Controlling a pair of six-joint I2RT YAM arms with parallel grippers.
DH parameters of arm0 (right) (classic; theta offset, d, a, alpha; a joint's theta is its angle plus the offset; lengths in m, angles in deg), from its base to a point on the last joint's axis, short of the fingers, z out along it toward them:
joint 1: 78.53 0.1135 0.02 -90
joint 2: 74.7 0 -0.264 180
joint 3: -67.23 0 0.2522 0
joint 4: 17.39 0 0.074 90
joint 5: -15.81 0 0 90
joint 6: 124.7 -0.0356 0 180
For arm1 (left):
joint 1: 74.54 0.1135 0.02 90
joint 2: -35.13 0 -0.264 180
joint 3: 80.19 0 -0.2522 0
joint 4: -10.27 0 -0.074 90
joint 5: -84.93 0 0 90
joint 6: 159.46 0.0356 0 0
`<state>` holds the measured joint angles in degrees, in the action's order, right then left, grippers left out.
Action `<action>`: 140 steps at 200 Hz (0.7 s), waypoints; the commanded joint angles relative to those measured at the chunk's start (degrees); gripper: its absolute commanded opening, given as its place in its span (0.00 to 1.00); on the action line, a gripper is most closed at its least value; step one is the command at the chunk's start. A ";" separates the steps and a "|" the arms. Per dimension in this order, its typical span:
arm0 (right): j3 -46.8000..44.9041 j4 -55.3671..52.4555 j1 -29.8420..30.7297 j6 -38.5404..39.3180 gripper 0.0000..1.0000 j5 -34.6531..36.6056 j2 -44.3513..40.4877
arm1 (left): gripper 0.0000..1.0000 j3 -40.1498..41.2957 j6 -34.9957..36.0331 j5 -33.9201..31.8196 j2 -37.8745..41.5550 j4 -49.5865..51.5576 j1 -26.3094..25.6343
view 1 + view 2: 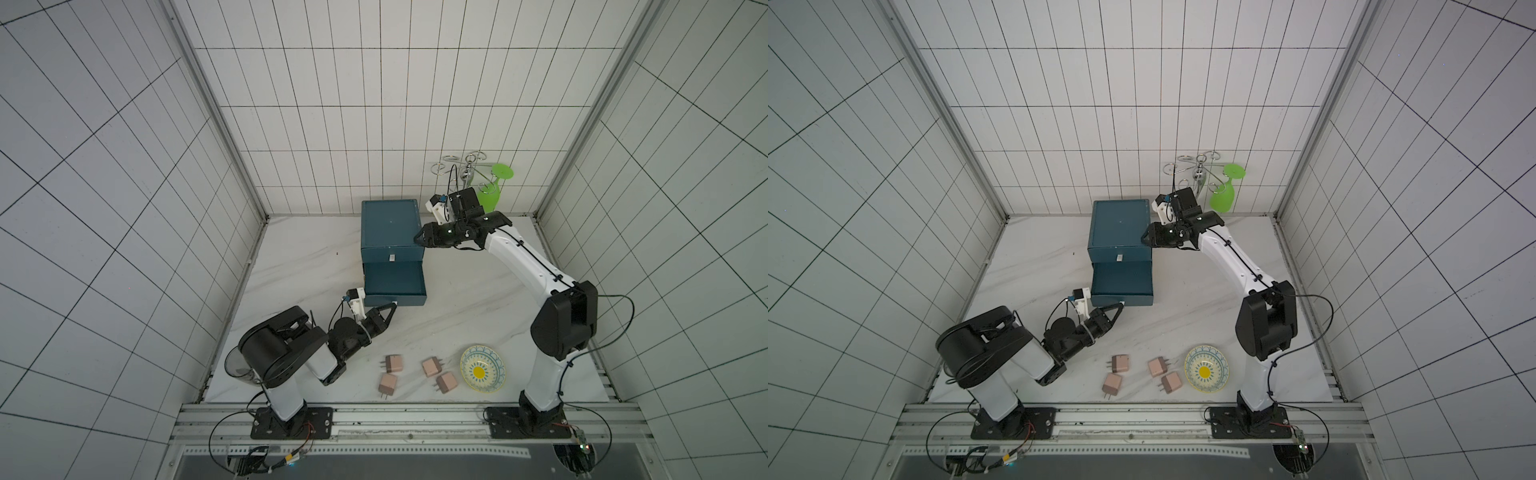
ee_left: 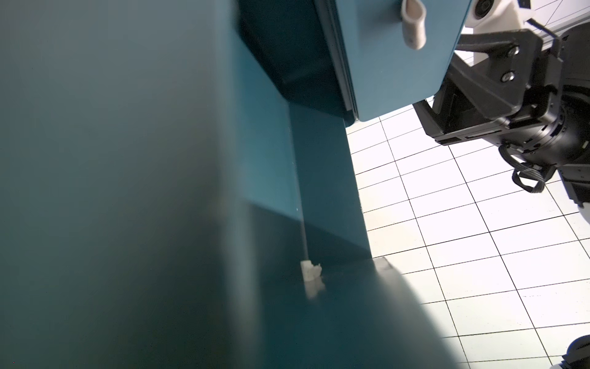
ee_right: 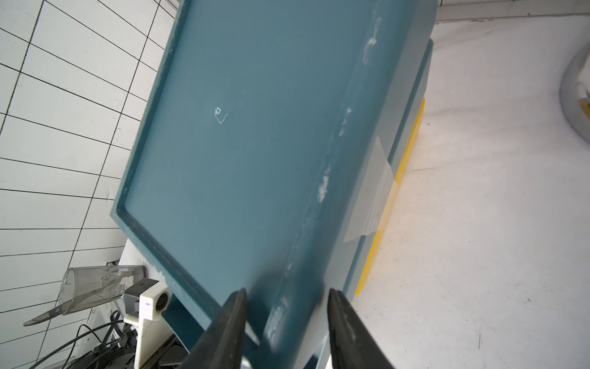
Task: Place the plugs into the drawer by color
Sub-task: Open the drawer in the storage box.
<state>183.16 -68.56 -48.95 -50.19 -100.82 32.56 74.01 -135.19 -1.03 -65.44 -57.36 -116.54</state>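
**Bracing and holding: load step pending**

Risk: L gripper (image 1: 392,306), shut on small white pull tab (image 2: 310,271) of open lower drawer (image 1: 395,278), may slip off (tiny tab). R gripper (image 3: 286,294) clamps dark-teal plastic cabinet (image 1: 388,224) rim. Four pinkish-beige cube plugs (image 1: 393,363) lie at white marble table (image 1: 311,257) front, beside patterned dish (image 1: 482,368). Prongs flat, mixed headings; no clear long axis.

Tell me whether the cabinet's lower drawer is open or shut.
Open. In both top views the lower drawer juts out ahead of the cabinet front, its inside showing; the upper drawer sits flush.
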 commanded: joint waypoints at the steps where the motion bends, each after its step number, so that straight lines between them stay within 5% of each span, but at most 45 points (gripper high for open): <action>1: 0.90 -4.31 -0.05 -0.26 0.47 1.51 2.20 | 0.04 1.09 1.03 3.54 -3.59 0.89 -1.13; 22: 1.86 -5.97 0.05 -0.43 0.48 1.25 2.43 | 0.10 0.98 1.51 3.76 -4.70 0.37 -1.33; 33: 2.28 -6.26 0.12 -0.47 0.49 1.42 2.51 | 0.33 1.60 2.10 2.49 -3.64 0.49 -1.33; 49: 3.03 -7.00 0.11 -0.42 0.50 1.53 2.58 | 0.51 2.75 2.62 1.44 -1.25 1.17 -1.30; 115: 5.60 -9.02 0.21 -0.43 0.52 1.69 1.18 | 0.67 7.26 3.41 0.47 9.52 7.75 -1.42; 140: 6.50 -10.25 0.03 -0.16 0.54 3.03 -1.09 | 0.69 6.92 5.74 0.20 21.03 25.74 -1.51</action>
<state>186.84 -74.64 -48.93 -50.84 -99.80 33.29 81.14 -132.15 -0.53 -53.07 -46.34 -117.70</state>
